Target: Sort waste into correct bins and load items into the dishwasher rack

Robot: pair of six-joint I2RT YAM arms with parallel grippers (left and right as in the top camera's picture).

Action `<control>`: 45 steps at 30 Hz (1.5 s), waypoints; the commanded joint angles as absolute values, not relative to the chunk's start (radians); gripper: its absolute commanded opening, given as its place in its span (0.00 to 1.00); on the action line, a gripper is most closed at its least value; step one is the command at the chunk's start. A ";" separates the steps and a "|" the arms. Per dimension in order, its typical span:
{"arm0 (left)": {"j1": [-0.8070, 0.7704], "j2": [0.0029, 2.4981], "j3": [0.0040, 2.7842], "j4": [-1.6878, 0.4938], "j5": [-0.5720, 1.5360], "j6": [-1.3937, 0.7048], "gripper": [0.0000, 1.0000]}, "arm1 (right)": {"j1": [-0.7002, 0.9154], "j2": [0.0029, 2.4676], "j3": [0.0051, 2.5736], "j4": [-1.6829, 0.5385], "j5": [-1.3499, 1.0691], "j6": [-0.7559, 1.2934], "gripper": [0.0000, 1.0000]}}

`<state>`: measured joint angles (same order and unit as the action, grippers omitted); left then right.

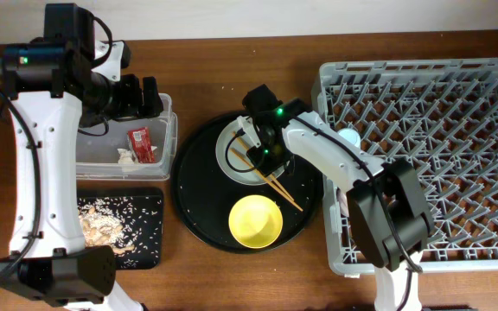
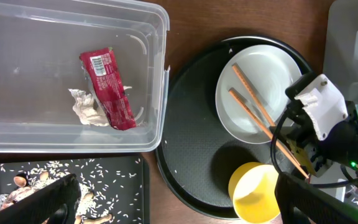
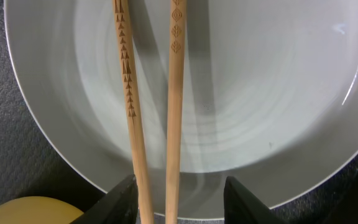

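Note:
My right gripper [image 1: 251, 154] [image 3: 182, 186] is open and low over the pale plate [image 1: 230, 161] [image 3: 260, 93]. Its fingers straddle the two wooden chopsticks [image 1: 284, 192] [image 3: 174, 93] [image 2: 247, 111], which lie on the plate. The yellow bowl [image 1: 256, 220] [image 2: 257, 193] sits on the round tray in front of the plate. My left gripper [image 1: 150, 95] [image 2: 179, 211] is wide open and empty above the clear tub [image 1: 171, 147] [image 2: 160, 74]. The tub holds the red wrapper [image 1: 139, 142] [image 2: 107, 87] and the white paper ball [image 1: 126, 157] [image 2: 84, 107]. The small black tray [image 1: 158, 259] [image 2: 145, 186] holds food scraps [image 1: 106, 226].
The plate and bowl sit on a large round black tray [image 1: 199, 194] [image 2: 197, 137] at the centre. The grey dishwasher rack [image 1: 456, 130] fills the right side. A pale cup-like shape [image 1: 350, 136] shows at its left edge, beside my right arm.

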<state>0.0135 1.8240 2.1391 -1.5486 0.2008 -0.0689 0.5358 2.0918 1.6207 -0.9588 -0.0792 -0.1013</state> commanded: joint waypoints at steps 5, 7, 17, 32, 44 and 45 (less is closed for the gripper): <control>0.016 1.825 2.142 -1.550 0.193 -0.064 0.99 | 0.543 2.101 1.626 -0.891 -0.078 -0.100 0.42; 0.016 1.825 2.142 -1.550 0.193 -0.064 0.99 | 0.543 2.101 1.626 -0.886 -0.078 -0.100 0.40; 0.016 1.825 2.142 -1.550 0.193 -0.064 0.99 | 0.543 2.101 1.547 -0.796 -0.078 -0.096 0.38; 0.016 1.825 2.142 -1.550 0.193 -0.064 0.99 | 0.543 2.094 1.525 -0.748 -0.078 -0.096 0.12; 0.016 1.825 2.142 -1.550 0.193 -0.064 0.99 | 0.374 1.986 1.970 -1.220 0.000 -0.101 0.04; 0.016 1.825 2.142 -1.550 0.193 -0.064 0.99 | 0.334 1.986 1.979 -1.246 0.023 -0.102 0.04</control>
<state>0.0135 1.8240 2.1391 -1.5494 0.2008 -0.0689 0.4221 2.0090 1.9369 -1.2045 -0.0505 -0.1051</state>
